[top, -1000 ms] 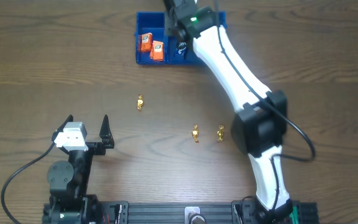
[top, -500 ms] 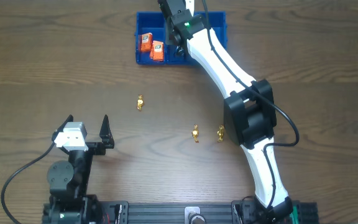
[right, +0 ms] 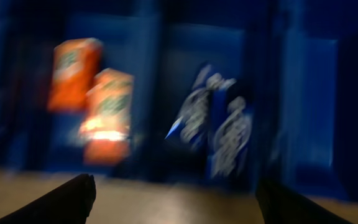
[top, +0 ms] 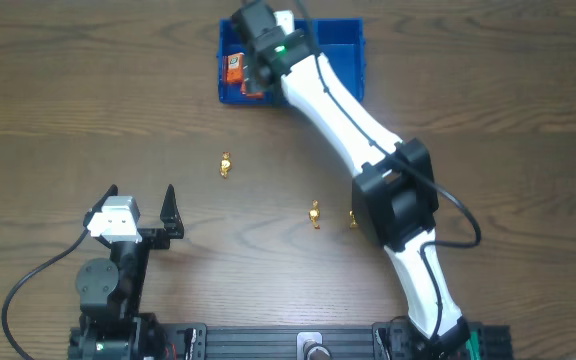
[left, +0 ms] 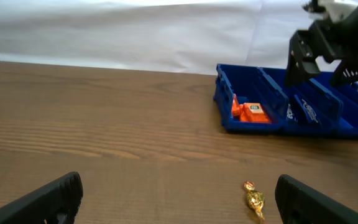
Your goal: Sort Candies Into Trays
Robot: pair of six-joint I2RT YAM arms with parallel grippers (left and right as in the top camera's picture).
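a wooden bench seen from above, with two robot arms based at its near edge. near the near left corner the left gripper (top: 140, 197) sits raised above the bench, its fingers spread wide with nothing between them, seemingly parked out of the way.

on the bare middle of the bench lie three gold candies, still unsorted: one gold candy (top: 226, 164) left of centre, a second gold candy (top: 315, 214) further right, and a third gold candy (top: 353, 215) just beside it, partly hidden by the right arm.

at the middle of the far edge stands a blue tray (top: 344, 58), divided into compartments so each kind stays apart. two orange candies (right: 73, 71) lie in its left compartment, two blue-wrapped candies (right: 194, 112) in the middle one; the right compartment looks empty, probably meant for the gold ones.

the right arm reaches across to the tray. the right gripper (right: 176, 205) hangs above the divider between the orange and blue compartments, fingers wide apart and holding nothing.
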